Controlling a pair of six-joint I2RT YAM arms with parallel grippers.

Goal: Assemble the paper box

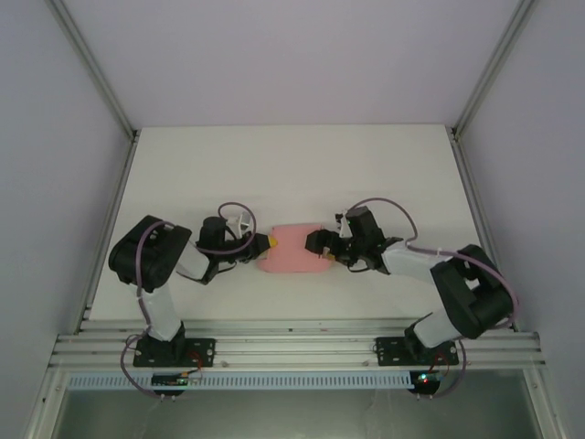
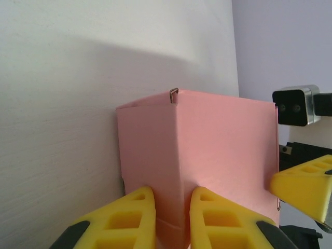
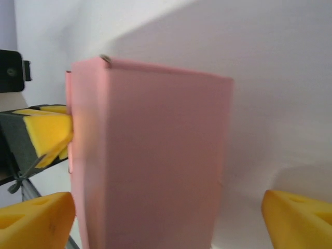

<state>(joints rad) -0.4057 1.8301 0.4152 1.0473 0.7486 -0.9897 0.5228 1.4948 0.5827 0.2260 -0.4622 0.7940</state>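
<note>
The paper box [image 1: 292, 249] is a small pale pink rectangular box on the white table, lying between my two grippers. In the left wrist view, my left gripper [image 2: 173, 207] is shut on a vertical corner edge of the paper box [image 2: 218, 145], with a yellow fingertip [image 2: 137, 212] pressed on each side. My right gripper [image 3: 168, 218] stands open around the opposite end of the box [image 3: 155, 155]. Its left finger [image 3: 36, 220] is at the box's side, while its right finger [image 3: 301, 220] stands clear of the card. From above, the left gripper [image 1: 268, 243] and right gripper [image 1: 322, 249] face each other.
The white table [image 1: 292, 165] stretches behind the box. Aluminium frame posts [image 1: 91, 64] rise at both back corners, with pale walls on each side. A metal rail [image 1: 292, 347] carrying the arm bases runs along the near edge.
</note>
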